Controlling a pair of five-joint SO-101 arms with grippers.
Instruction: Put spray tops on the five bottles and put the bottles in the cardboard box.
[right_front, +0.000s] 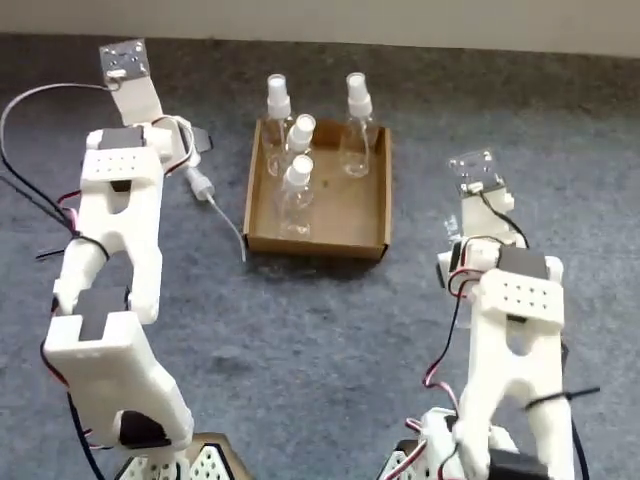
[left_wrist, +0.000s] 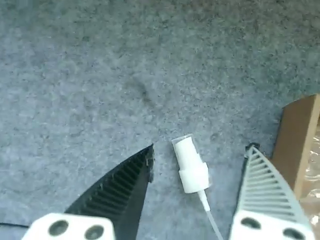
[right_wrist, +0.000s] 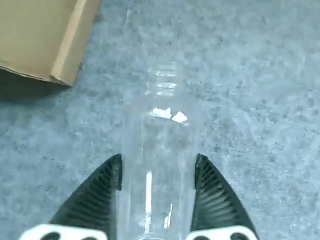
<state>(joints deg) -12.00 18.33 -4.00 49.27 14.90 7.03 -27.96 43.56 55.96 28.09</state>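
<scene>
The left claw (left_wrist: 201, 148) stood wide, its fingers either side of a loose white spray top (left_wrist: 190, 165) without touching it. The top lay flat on the grey desk (right_front: 330, 330), its thin dip tube (right_front: 228, 225) trailing towards the near left corner of the cardboard box (right_front: 315, 243) just beside it. The right claw (right_wrist: 159, 159) was closed around an uncapped clear bottle (right_wrist: 161, 125), the threaded neck pointing away from the fingers, off to the right of the box and apart from it. Inside the box I could see four capped bottles (right_front: 297, 195) with white spray tops on, two along the far wall and two nearer the middle.
</scene>
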